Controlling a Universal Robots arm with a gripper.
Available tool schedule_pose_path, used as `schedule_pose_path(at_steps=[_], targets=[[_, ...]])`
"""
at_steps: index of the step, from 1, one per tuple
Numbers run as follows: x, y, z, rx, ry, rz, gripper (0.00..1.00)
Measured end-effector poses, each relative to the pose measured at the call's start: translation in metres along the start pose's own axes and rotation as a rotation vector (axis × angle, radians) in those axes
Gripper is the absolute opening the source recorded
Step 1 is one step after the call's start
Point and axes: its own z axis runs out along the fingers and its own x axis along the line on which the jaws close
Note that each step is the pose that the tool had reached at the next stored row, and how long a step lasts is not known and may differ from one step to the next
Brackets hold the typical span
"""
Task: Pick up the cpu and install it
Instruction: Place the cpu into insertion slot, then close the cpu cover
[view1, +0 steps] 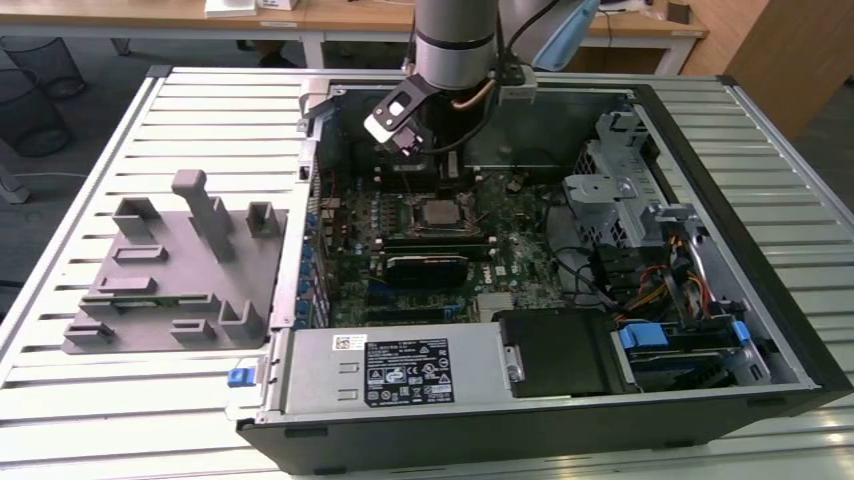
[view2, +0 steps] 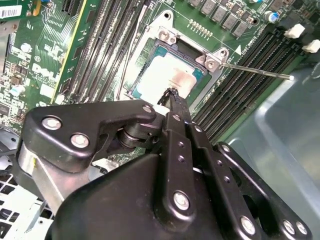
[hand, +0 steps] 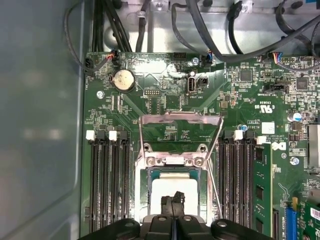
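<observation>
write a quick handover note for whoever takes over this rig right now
Claw: shut, nothing visibly gripped, tips just over the cpu; contact can't be judged.
Cpu: lying flat in the motherboard socket inside the open computer case.
Done: cpu is in the socket, not in the claw.
Left: the retention frame stands lifted open and its lever sticks out unlatched; full seating can't be confirmed.

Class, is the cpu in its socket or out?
In: the cpu lies flat inside the socket, whose retaining frame is swung open.
</observation>
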Motion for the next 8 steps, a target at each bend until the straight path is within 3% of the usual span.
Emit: schedule_pose_path(at_steps=[8], targets=[[0.0, 0.0003, -0.0076, 0.0, 0.0081, 0.0, 0.11]])
